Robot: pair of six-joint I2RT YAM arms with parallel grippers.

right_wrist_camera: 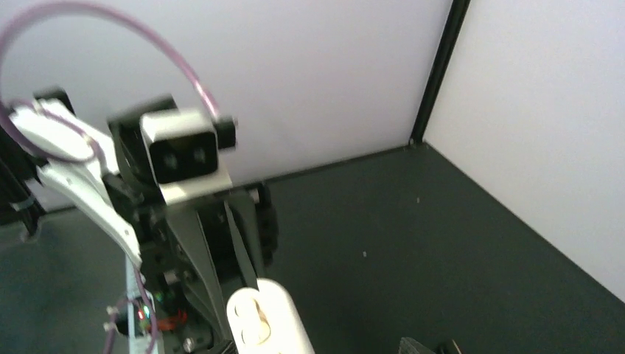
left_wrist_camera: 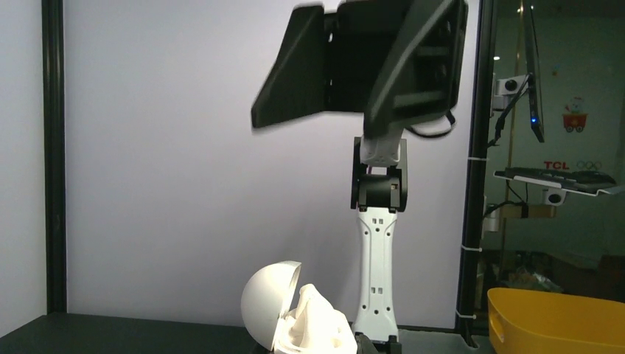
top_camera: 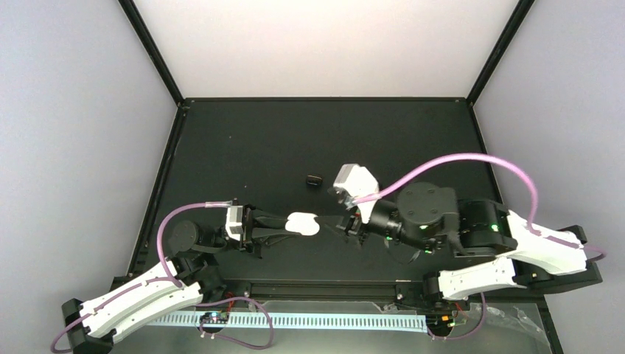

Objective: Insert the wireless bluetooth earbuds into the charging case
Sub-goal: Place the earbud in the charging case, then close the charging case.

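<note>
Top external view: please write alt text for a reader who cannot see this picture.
The left tool grips a white charging case near the middle of a dark table, and the right tool faces it from close by, not touching. A small black object lies on the table behind them.

Landmark: white charging case (top_camera: 306,223), pinched at its left end in my left gripper (top_camera: 290,223), held over black table (top_camera: 243,140) in front of arm bases. My right gripper (top_camera: 346,223) just right of case, tips facing it, narrow gap between; jaw spread unreadable against dark table. White wrist camera (top_camera: 357,181) of my right arm beyond case, to its right. Small black object (top_camera: 315,180) lies on table beyond case, apart from it, kind too small to tell.
</note>
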